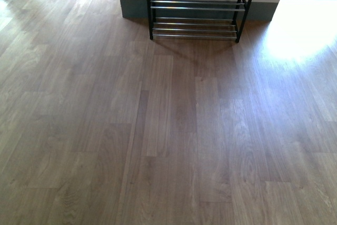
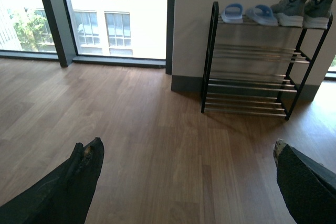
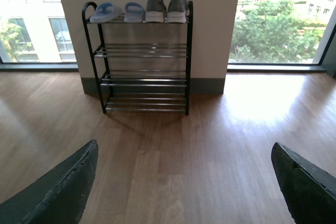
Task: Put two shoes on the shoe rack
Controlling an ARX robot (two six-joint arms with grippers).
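We see both shoes [image 3: 166, 8] side by side on the top tier of the rack [image 3: 142, 56], upper centre of the frame, beside two blue sandals [image 3: 116, 12]. We judge the task done. Both grippers, left [image 2: 189, 182] and right [image 3: 184, 187], are spread wide, empty.

shoe rack [image 1: 197, 9] top cropped in front view
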